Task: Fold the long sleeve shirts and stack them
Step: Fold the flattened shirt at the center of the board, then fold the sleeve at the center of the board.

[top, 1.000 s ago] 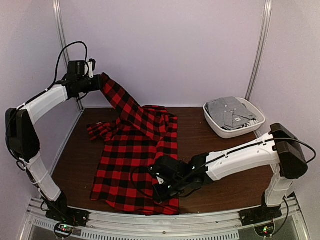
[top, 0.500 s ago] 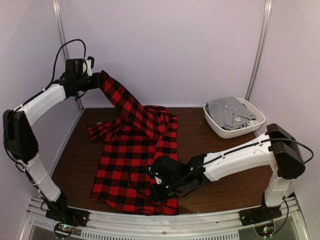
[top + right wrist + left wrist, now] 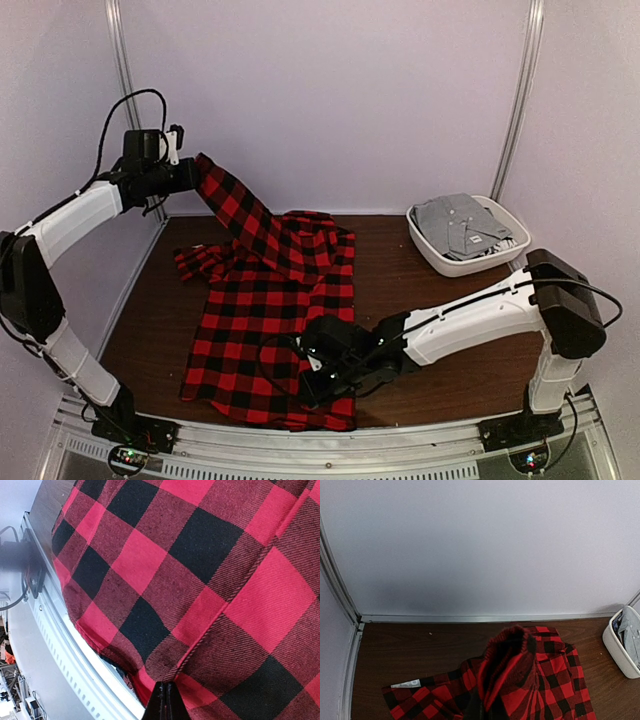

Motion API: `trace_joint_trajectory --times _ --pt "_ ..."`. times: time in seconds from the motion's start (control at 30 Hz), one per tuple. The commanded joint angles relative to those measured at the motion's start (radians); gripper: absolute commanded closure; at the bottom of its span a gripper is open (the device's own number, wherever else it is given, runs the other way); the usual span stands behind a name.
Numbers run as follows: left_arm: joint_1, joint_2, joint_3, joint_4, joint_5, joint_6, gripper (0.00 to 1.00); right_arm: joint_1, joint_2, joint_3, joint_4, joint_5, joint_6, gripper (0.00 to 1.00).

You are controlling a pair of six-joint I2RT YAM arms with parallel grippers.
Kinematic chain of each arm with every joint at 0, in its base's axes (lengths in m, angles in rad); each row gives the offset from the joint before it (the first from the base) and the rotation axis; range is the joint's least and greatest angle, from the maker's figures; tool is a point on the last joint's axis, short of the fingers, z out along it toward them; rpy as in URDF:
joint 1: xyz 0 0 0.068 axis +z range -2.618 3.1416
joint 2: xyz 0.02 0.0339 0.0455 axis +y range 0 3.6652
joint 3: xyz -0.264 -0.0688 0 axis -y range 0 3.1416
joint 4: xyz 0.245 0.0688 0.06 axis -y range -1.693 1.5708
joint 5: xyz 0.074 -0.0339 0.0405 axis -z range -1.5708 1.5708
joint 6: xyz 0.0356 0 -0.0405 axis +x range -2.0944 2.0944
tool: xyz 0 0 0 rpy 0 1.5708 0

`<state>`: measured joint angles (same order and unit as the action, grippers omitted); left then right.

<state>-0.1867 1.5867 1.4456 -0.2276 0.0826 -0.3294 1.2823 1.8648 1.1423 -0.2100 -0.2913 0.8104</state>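
Note:
A red-and-black check long sleeve shirt (image 3: 270, 310) lies spread on the dark wood table (image 3: 439, 283). My left gripper (image 3: 190, 172) is shut on one sleeve (image 3: 232, 205) and holds it high at the back left, stretched up from the body. In the left wrist view the sleeve (image 3: 520, 665) hangs down from the jaws, whose tips are hidden by cloth. My right gripper (image 3: 322, 380) is shut on the shirt's hem near the front edge. In the right wrist view the fingertips (image 3: 166, 702) pinch the hem seam (image 3: 200, 645).
A white basket (image 3: 430, 245) with folded grey shirts (image 3: 462, 224) stands at the back right, also in the left wrist view (image 3: 620, 647). A metal rail (image 3: 330, 440) runs along the table's front edge. Pale walls enclose the back and sides.
My left gripper has moved a little toward the front with the sleeve. My right gripper has held the hem almost still.

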Motion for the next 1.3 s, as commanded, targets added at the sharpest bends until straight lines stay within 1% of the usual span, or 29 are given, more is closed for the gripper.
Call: trace_joint_trajectory --times 0.0,0.07,0.23,0.3,0.33,0.43,0.57,0.7,0.87,1.03,1.27 --pt "0.007 -0.051 -0.101 0.064 -0.014 -0.039 1.00 -0.006 0.005 -0.010 0.025 -0.012 -0.010 0.97" --pt "0.006 -0.065 -0.149 0.081 -0.010 -0.060 1.00 -0.006 -0.003 -0.008 0.020 -0.009 -0.019 0.91" --pt "-0.001 -0.073 -0.216 0.116 0.054 -0.075 1.00 -0.020 -0.047 0.003 0.008 0.010 -0.038 0.62" --pt "-0.010 -0.073 -0.233 0.125 0.083 -0.076 1.00 -0.038 -0.075 0.006 -0.002 0.021 -0.050 0.54" --pt "-0.014 -0.073 -0.237 0.128 0.110 -0.076 1.00 -0.049 -0.089 0.008 -0.010 0.033 -0.059 0.52" --pt "-0.049 -0.071 -0.247 0.128 0.160 -0.063 1.00 -0.100 -0.148 0.000 -0.033 0.079 -0.080 0.50" --pt "-0.121 -0.064 -0.266 0.129 0.215 -0.044 1.00 -0.212 -0.222 -0.011 -0.048 0.139 -0.101 0.50" --pt "-0.219 -0.033 -0.274 0.118 0.238 -0.007 1.00 -0.345 -0.306 -0.026 -0.019 0.190 -0.103 0.51" --pt "-0.314 0.018 -0.280 0.089 0.302 0.021 1.00 -0.454 -0.372 -0.062 0.026 0.203 -0.102 0.51" --pt "-0.424 0.064 -0.297 0.039 0.305 0.029 1.00 -0.511 -0.398 -0.098 0.030 0.195 -0.112 0.51" --pt "-0.542 0.075 -0.345 -0.001 0.291 0.015 1.00 -0.519 -0.392 -0.145 0.062 0.185 -0.107 0.51"
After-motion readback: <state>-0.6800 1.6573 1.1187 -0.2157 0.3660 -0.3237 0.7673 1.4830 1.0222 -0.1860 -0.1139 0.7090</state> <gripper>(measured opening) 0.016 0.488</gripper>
